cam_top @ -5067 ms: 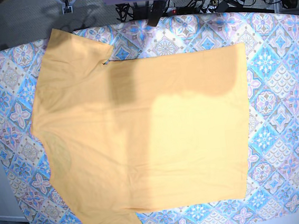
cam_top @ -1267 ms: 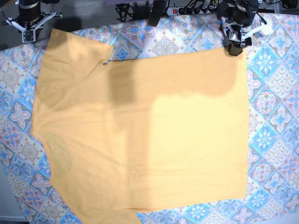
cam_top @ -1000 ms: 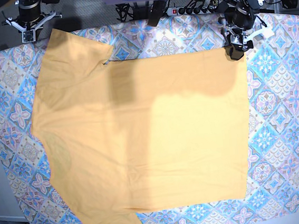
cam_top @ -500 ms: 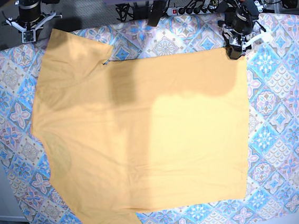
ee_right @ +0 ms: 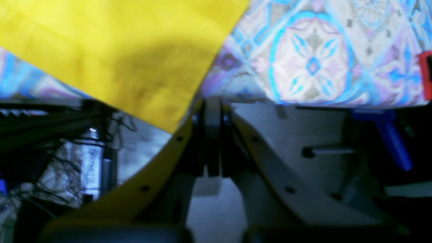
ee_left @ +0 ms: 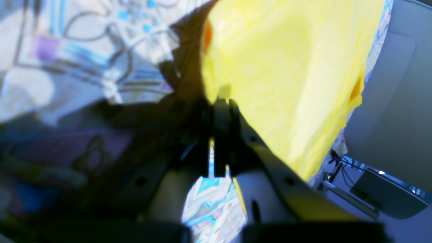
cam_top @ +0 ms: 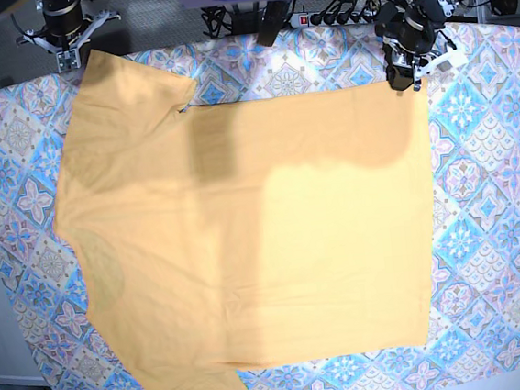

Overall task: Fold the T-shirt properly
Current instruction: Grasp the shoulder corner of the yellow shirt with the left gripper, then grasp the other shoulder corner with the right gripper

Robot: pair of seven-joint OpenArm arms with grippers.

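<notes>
The T-shirt is spread flat on the tablecloth, with the sleeves toward the left of the base view. The left gripper is set at the shirt's upper right corner; its jaws are pressed together on the yellow fabric there. The right gripper is placed beside the upper left sleeve, with its jaws clenched and nothing seen between them.

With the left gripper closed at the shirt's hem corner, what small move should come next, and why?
Probably a short lift of the left gripper. It sits shut on the top hem corner of the T-shirt, which lies flat on the tablecloth. Raising that corner would free it for folding. The right gripper, shut, holds nothing.
</notes>
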